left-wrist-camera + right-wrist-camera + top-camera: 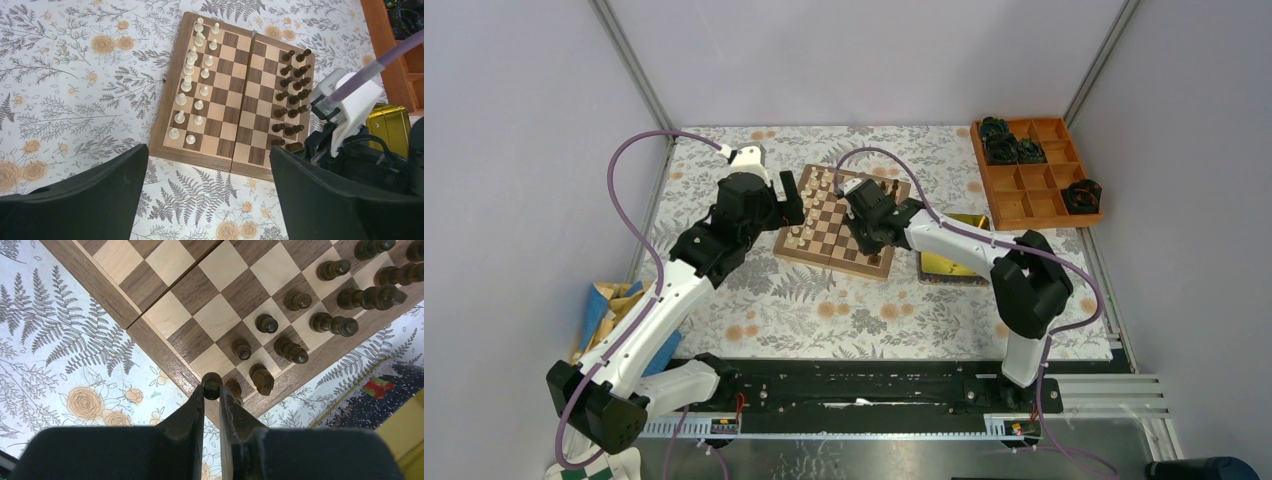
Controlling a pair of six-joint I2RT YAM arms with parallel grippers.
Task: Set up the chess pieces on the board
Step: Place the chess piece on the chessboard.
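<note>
A wooden chessboard (834,225) lies askew on the flower-patterned worktop (824,310). Pale pieces (804,236) line its left side and dark pieces (892,188) its right. The left arm's fingers (792,203) hang by the board's left edge. The right arm's fingers (871,243) point down at the near right corner; whether they pinch anything is hard to tell from up here. A yellow tin (952,268) sits just right of the board, partly under that arm. An orange tray (1036,205) at the far right holds black lumps (1004,142).
</note>
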